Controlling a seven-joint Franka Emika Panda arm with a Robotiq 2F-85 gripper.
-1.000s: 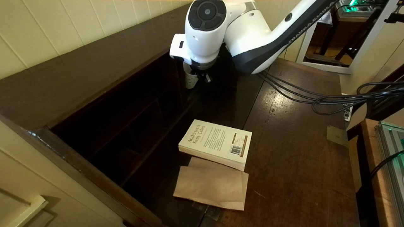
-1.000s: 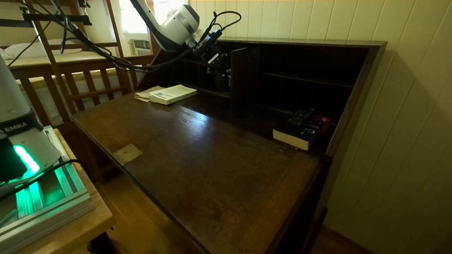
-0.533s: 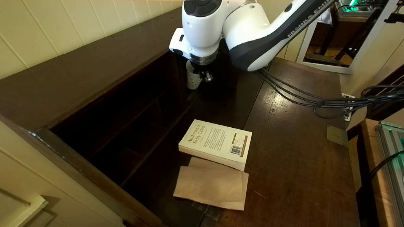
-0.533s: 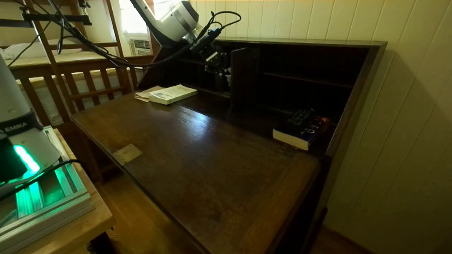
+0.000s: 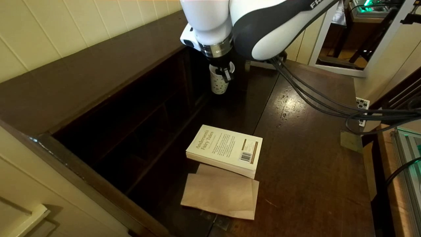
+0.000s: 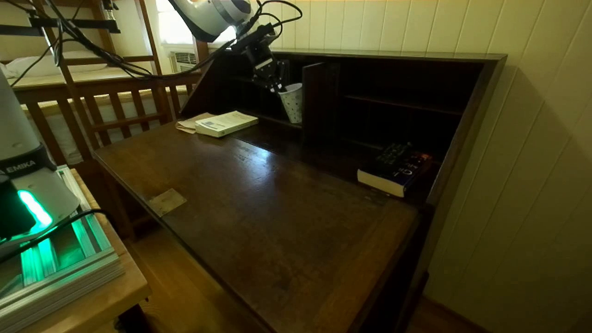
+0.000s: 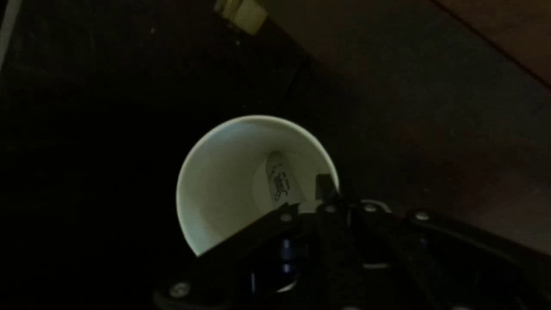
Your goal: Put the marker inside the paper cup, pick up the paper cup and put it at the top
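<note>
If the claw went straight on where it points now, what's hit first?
Probably the desk, met by the base of the cup the claw grips; height above it is unclear.

The arm wears smooth, rounded shells of white colour, and along one link there goes a dark grey panel with the letters "FR", cut by the frame edge. Near the wrist comes a ring of shiny silver metal, and next to it a small white block with a dark patch. The gripper is black and angular. In the wrist view it bears round, pale screws; this view is rather dark, so the exact form of its links I cannot tell with certainty. Several black cables run in a bundle, and a thinner cable makes a loop. The base is pale grey, with a dark band that reads "EMIKA" and a bright green light.
</note>
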